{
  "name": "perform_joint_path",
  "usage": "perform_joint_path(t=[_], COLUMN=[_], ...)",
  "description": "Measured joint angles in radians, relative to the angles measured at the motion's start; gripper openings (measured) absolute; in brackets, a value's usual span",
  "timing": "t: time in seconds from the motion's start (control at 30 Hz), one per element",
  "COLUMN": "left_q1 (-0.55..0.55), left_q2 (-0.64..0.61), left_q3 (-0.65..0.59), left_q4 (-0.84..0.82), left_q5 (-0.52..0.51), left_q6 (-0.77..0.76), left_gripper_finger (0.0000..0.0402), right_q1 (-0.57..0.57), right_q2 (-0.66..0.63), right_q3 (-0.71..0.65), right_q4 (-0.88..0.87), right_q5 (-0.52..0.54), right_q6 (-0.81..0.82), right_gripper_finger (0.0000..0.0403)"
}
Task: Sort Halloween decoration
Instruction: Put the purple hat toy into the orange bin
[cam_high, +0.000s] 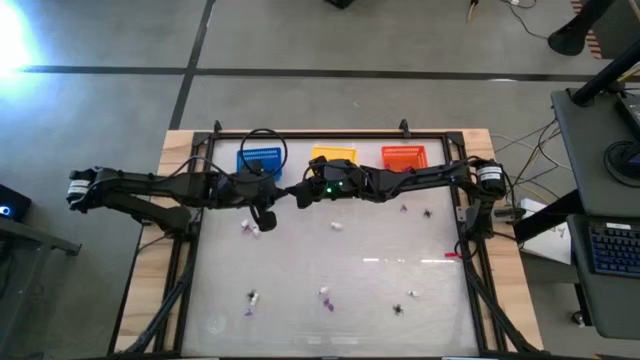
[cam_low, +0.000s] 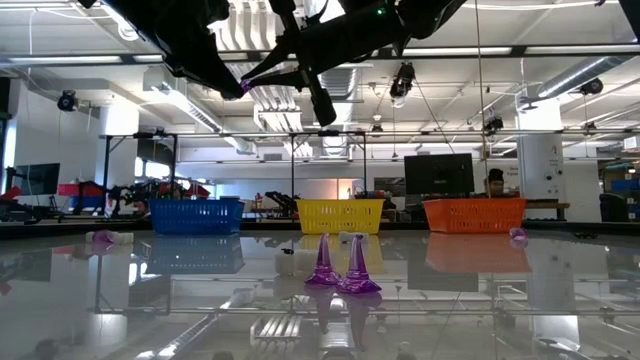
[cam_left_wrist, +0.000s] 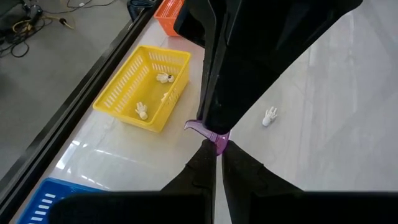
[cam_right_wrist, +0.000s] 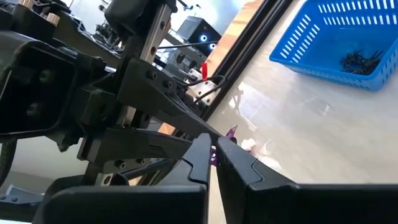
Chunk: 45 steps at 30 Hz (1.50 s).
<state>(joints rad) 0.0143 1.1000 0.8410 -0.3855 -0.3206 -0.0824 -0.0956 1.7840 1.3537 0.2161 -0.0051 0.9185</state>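
A small purple trinket (cam_left_wrist: 214, 138) hangs in the air between my two grippers, high above the table, in front of the blue basket (cam_high: 260, 160) and the yellow basket (cam_high: 333, 155). My left gripper (cam_left_wrist: 219, 151) and my right gripper (cam_right_wrist: 214, 158) are both shut on it, meeting tip to tip (cam_high: 280, 205). In the low view the trinket (cam_low: 243, 88) shows as a purple speck under the dark arms. Other trinkets lie loose on the table: white (cam_high: 250, 228), purple (cam_high: 327, 300) and black (cam_high: 400, 310). My left gripper pinches the purple trinket between its two fingertips (cam_left_wrist: 205, 163), at the trinket's end nearest them (cam_left_wrist: 217, 144). The flared purple edge (cam_left_wrist: 196, 127) sticks out to one side. The trinket is lifted clear of the table. My right gripper pinches the same trinket between its fingertips (cam_right_wrist: 200, 155), coming from the side opposite the left gripper's fingers (cam_right_wrist: 180, 127). A strip of purple (cam_right_wrist: 214, 157) shows in the narrow gap and a purple tip (cam_right_wrist: 231, 131) pokes out beyond. The trinket is clear of the table.
Three mesh baskets stand along the far edge: blue with black trinkets (cam_right_wrist: 357, 59), yellow with white ones (cam_left_wrist: 142, 111), and orange-red (cam_high: 404, 157). Two purple cones (cam_low: 340, 265) stand near the table's front. A raised black frame (cam_high: 190, 250) rims the table.
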Motion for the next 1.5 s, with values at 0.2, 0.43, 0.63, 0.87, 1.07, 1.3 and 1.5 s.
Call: perform_joint_path(t=[0.2, 0.43, 0.63, 0.87, 1.07, 1.3, 1.5], left_q1=[0.000, 0.000, 0.002, 0.001, 0.002, 0.001, 0.001], left_q2=[0.000, 0.000, 0.000, 0.000, 0.000, 0.007, 0.032], left_q3=[0.000, 0.000, 0.000, 0.000, 0.000, 0.001, 0.001], left_q4=[0.001, 0.002, 0.014, 0.012, 0.009, -0.012, -0.015], left_q5=[0.000, -0.001, -0.006, -0.005, -0.006, -0.002, -0.003], left_q6=[0.000, 0.041, 0.073, 0.096, 0.096, 0.096, 0.096], left_gripper_finger=[0.0000, 0.0000, 0.0000, 0.0000, 0.0000, 0.0000, 0.0000], right_q1=[0.000, 0.000, -0.014, -0.022, -0.040, -0.042, -0.042], right_q2=[-0.001, -0.001, -0.001, -0.001, 0.000, 0.000, 0.000], right_q3=[0.000, 0.000, 0.000, 0.000, 0.000, 0.000, 0.000], right_q4=[-0.001, -0.002, -0.002, -0.002, -0.001, -0.003, -0.002], right_q5=[-0.001, -0.003, -0.013, -0.020, -0.049, -0.075, -0.081], right_q6=[0.028, 0.052, 0.077, 0.077, 0.077, 0.111, 0.111], right_gripper_finger=[0.0009, 0.0032, 0.0059, 0.0064, 0.0055, 0.0059, 0.0070])
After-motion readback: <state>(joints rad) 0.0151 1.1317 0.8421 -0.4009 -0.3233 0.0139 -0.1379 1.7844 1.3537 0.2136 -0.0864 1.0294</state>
